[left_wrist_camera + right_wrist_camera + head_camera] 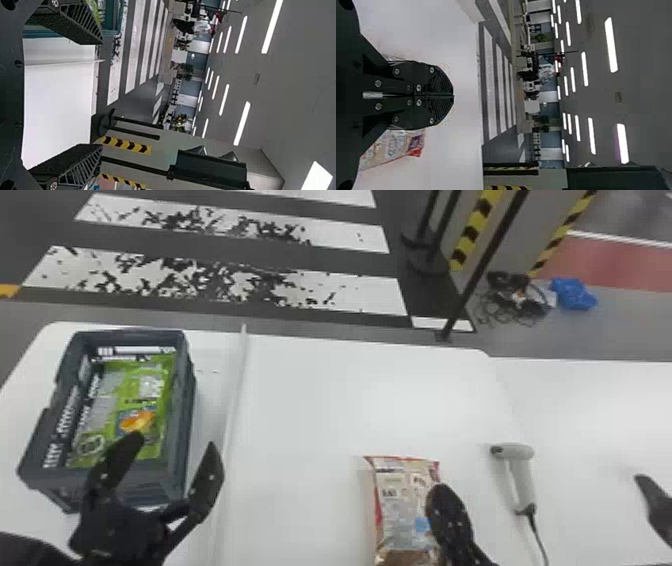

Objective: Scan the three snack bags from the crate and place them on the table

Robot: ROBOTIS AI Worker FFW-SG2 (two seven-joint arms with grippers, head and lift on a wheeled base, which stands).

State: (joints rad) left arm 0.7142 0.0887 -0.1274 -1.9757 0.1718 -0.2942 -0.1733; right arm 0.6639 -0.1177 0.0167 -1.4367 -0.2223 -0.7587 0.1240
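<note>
In the head view my left gripper (172, 441) stands open over the front right part of the grey crate (189, 400). Inside the crate lies a green snack bag (142, 382). My right gripper (442, 490) is over the right edge of a red and white snack bag (400, 495) lying on the white table (320, 410). A grey handheld scanner (522, 477) lies right of it. In the left wrist view, my left gripper (89, 94) has nothing between its fingers. The right wrist view shows my right gripper (453, 95) shut, with the red and white bag (395, 147) beyond it.
A thin raised strip (232, 405) runs along the table right of the crate. The scanner's cable (536, 535) trails toward the front edge. A dark object (657, 502), hard to identify, juts in at the right edge. Posts (480, 275) stand behind the table.
</note>
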